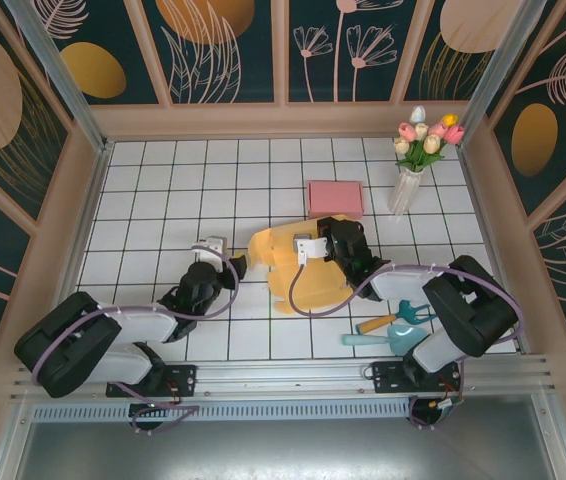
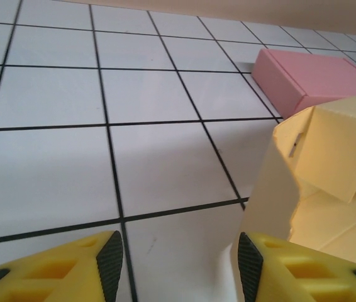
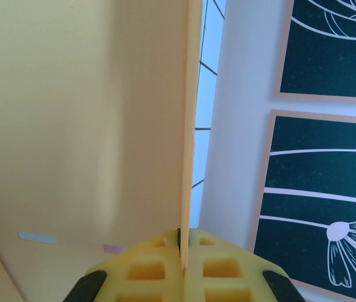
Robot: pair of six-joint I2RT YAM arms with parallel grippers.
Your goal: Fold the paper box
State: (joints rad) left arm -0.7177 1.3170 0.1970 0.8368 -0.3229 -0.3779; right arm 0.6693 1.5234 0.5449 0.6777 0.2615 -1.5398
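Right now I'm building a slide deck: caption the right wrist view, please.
Right gripper shut on a yellow box panel, seen edge-on, with the patterned wall behind.

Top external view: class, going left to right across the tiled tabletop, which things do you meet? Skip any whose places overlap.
left gripper → yellow paper box → vase of tulips

My right gripper [image 1: 313, 250] sits on the half-folded yellow paper box [image 1: 288, 280]; my left gripper [image 1: 234, 266] lies just beside its left edge; pink box [image 1: 335, 197] behind.
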